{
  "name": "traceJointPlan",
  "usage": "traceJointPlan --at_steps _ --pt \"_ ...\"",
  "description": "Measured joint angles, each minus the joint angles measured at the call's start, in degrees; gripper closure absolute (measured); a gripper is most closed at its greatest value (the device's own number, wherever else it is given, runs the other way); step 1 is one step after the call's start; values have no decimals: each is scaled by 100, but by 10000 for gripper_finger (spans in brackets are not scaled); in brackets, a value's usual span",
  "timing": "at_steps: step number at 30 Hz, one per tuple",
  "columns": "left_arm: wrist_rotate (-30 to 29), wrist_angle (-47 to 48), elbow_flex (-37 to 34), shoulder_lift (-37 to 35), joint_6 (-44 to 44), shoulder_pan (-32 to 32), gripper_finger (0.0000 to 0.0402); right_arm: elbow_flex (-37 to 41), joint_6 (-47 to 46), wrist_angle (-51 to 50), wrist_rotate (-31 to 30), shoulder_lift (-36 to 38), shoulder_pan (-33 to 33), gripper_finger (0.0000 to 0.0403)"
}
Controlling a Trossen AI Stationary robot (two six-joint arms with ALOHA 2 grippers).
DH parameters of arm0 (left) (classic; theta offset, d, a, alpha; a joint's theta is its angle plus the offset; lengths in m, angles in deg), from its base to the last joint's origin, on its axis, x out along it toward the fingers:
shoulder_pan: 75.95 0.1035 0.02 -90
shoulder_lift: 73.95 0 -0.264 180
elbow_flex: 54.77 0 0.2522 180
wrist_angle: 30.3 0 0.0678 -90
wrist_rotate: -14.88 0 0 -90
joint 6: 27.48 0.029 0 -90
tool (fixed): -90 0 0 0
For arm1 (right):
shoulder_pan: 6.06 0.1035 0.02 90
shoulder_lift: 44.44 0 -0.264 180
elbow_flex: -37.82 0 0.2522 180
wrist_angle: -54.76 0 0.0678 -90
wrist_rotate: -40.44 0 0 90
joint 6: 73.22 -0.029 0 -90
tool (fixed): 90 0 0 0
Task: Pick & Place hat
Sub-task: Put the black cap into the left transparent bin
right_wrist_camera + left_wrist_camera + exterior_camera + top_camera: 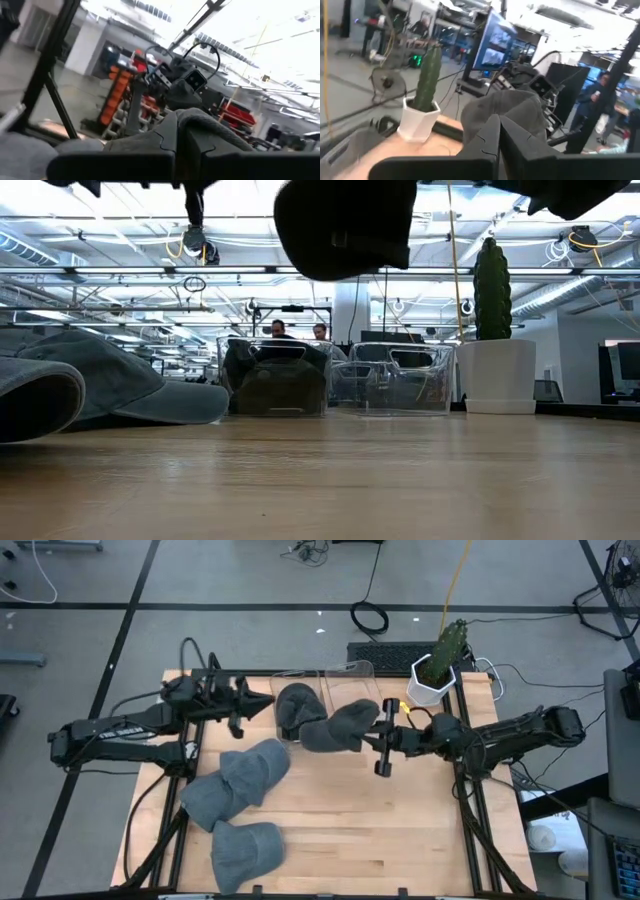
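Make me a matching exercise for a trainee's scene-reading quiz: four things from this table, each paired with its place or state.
Things:
1. right gripper
2. left gripper
3. cactus
4. three grey hats

Places or states:
A. in a white pot at the table's far right corner
B. lying on the table's near left part
C. shut on a grey hat, held above the table
D. shut and empty, beside the clear bin

Pairs: 1-C, 2-D, 3-A, 4-B
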State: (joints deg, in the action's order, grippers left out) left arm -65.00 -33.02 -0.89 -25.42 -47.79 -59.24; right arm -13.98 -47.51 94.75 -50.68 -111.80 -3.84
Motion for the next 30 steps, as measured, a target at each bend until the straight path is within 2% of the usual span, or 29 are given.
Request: traceJointPlan --at_steps 3,11,17,22,26,30 --pt "-335 -43 0 235 -203 3 394 0 316 10 140 1 -111 403" --pt "-501 -34 0 661 -1540 15 394 -4 1586 58 99 59 -149 403" --pt "-579 -12 0 937 -1923 15 394 -4 2910 -346 -497 52 8 403" --pt "-668 -39 0 1097 -2236 20 394 -4 3669 -416 -1093 55 256 403" --pt "-789 -52 0 1139 -2333 20 394 -4 4152 -393 -1115 52 375 403" --pt "-954 -9 0 1172 -2882 20 394 -4 4873 -380 -1263 52 473 403"
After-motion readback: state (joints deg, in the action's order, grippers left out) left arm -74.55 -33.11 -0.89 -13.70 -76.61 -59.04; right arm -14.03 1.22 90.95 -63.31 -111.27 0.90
